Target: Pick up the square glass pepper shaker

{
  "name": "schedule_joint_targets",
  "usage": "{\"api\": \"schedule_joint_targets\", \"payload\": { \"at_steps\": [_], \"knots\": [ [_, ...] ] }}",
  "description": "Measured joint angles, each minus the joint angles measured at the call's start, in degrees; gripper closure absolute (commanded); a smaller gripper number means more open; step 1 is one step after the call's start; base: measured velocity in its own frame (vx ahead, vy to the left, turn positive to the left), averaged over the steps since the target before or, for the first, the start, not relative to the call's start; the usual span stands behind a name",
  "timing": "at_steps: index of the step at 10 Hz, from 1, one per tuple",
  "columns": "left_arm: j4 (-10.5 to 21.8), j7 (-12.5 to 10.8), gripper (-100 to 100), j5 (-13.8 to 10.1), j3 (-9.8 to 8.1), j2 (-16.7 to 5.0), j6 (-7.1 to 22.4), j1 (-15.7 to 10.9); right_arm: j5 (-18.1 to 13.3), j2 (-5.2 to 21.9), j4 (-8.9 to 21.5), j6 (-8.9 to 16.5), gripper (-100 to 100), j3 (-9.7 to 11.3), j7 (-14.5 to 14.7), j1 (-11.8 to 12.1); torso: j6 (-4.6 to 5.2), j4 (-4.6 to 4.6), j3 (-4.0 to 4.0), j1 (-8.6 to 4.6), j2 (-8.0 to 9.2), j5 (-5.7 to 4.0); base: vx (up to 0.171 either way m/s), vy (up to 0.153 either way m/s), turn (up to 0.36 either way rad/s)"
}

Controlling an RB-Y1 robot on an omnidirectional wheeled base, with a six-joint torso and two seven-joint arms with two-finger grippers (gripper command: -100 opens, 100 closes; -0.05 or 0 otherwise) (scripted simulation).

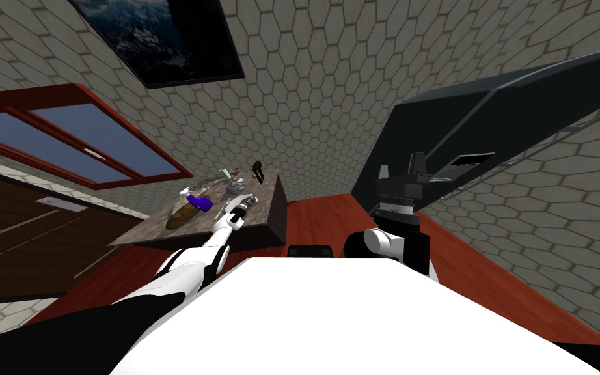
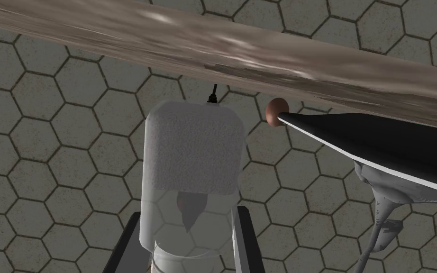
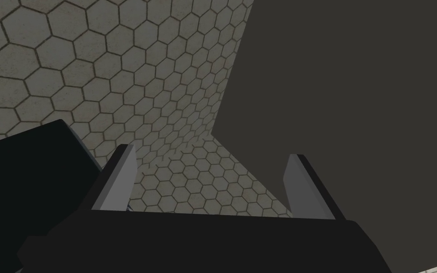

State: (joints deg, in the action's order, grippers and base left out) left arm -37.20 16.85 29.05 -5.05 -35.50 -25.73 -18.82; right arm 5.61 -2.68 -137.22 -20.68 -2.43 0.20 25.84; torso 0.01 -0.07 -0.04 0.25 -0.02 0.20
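Dim, flat light; strong wide-lens warp.
In the head view the tiled walls (image 1: pixel 331 97) splay and stretch toward the corners, the whole scene rolled. The left wrist view is grey and evenly lit: the worktop (image 2: pixel 213 52) edge looks streaked, with pale glints, and the pepper shaker (image 2: pixel 191 151) is the brightest patch.

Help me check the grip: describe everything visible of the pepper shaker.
The pepper shaker is a clear, glass-looking jar of rounded-square section, its far part pale and grainy, a small brownish shape inside. The left gripper holds it, fingers pressing its sides. A thin dark tip at its far end points toward the marbled table.
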Motion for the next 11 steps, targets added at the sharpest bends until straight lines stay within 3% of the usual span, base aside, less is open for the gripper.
{"api": "schedule_joint_targets", "payload": {
  "at_steps": [1, 5, 11],
  "knots": [
    [-0.63, 0.26, 100, -0.29, -0.45, 0.55, 0.14, 1.16, 0.0, 0.0, 0.0, 0.0, 0, 0.0, 0.0, 0.0, -0.03, -0.05, -0.08, 0.06, -0.11, 0.03, 0.056, 0.013, -0.01],
    [-10.13, -1.6, 100, -1.04, -0.37, 0.34, 3.57, 8.9, 0.0, 0.0, 0.0, 0.0, 0, 0.0, 0.0, 0.01, -0.19, -0.25, -0.27, 0.24, -0.31, 0.11, 0.058, 0.017, -0.004],
    [-20.78, -1.62, 100, -1.9, -1.51, 0.91, 5.74, 17.74, 0.0, 0.0, 0.0, 0.0, 0, 0.0, 0.0, 0.0, -0.3, -0.53, -0.39, 0.28, -0.25, 0.3, 0.037, 0.009, -0.005]
  ]
}}
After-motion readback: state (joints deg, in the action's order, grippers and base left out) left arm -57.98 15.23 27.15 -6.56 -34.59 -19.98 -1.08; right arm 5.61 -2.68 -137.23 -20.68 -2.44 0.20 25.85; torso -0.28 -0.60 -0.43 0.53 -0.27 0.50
